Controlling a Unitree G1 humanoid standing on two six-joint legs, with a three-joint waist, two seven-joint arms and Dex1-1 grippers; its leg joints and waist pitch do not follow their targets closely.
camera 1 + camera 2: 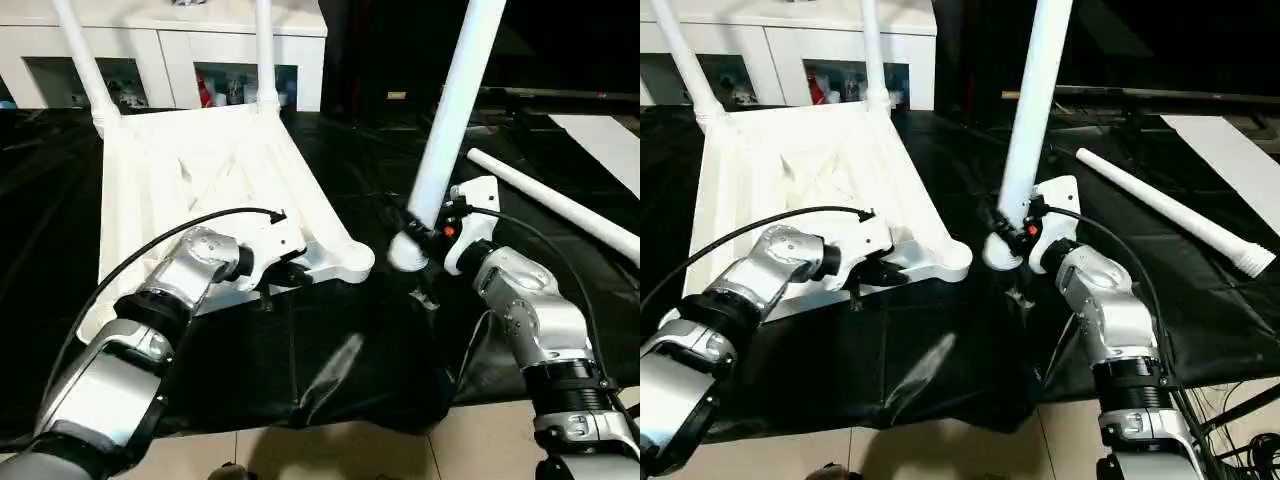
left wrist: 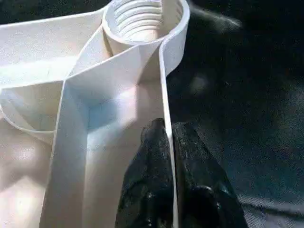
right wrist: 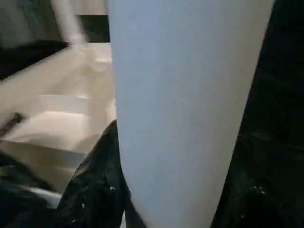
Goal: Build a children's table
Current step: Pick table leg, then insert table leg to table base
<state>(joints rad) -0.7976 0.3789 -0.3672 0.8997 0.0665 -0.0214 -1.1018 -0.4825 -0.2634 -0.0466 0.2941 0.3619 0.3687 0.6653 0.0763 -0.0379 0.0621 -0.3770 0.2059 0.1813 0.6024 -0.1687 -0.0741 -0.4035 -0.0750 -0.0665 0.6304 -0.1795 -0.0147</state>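
The table top (image 1: 200, 170) is a white plastic square lying upside down on a black sheet (image 1: 330, 370), its ribbed underside facing up. It sits to the left of centre, and its near right corner is lifted a little. Two white tapered legs (image 1: 80, 60) already stand upright in the two far corner sockets, pointing straight up out of the picture. The near right corner socket (image 2: 142, 19) is a round cup with thread ridges inside, and it is empty.

The left gripper (image 2: 166, 156) pinches the thin side wall of the top just to the left of that empty socket, one black finger on each side of the wall.

The right gripper (image 1: 428, 238) is clamped on the lower end of a third leg (image 1: 450, 110), a long white tube held nearly upright and leaning slightly right at the top. Its thick lower end hangs just to the right of the empty socket, close but apart from it.

A fourth leg (image 1: 1170, 210) lies flat on the sheet well to the right, its long axis running from far left to near right, with the ridged end nearest.

A white cabinet (image 1: 170, 55) stands beyond the far edge of the top. At the near edge, the sheet ends at a tiled floor (image 1: 400, 450). Open black sheet lies between the socket and the lying leg.
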